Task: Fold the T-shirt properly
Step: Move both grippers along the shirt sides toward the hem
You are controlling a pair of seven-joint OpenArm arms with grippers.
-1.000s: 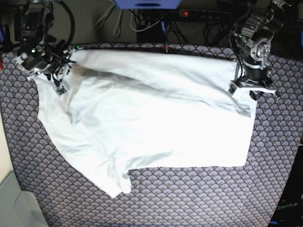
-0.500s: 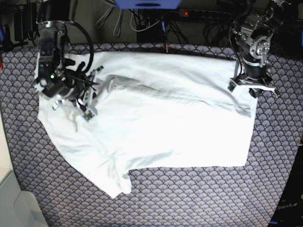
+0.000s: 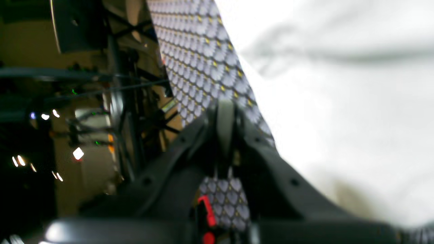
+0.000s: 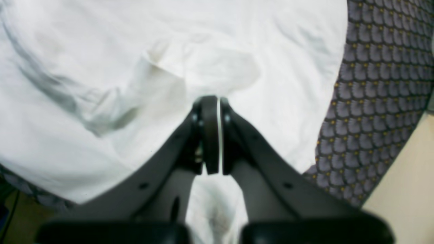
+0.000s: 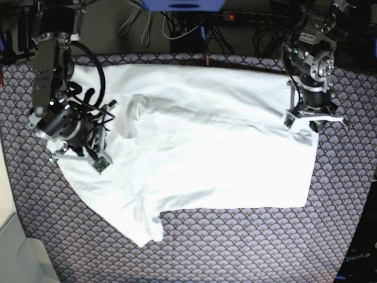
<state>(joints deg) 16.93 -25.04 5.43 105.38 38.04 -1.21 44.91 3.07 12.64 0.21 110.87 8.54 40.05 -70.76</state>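
Plain white, wrinkled cotton T-shirt (image 5: 194, 153) lies spread on the purple scale-patterned mat (image 5: 247, 247), one sleeve toward the near edge. Right gripper (image 5: 73, 150), jaws together on nothing, has swung from the far corner inward over the cloth. Left gripper (image 5: 309, 118), jaws together, stays at the opposite far corner; whether it holds fabric can't be told.

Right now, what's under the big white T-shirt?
Under the T-shirt lies a purple mat with a scale pattern, showing all around its edges. What the mat looks like beneath the cloth, or whether anything else lies there, is covered.
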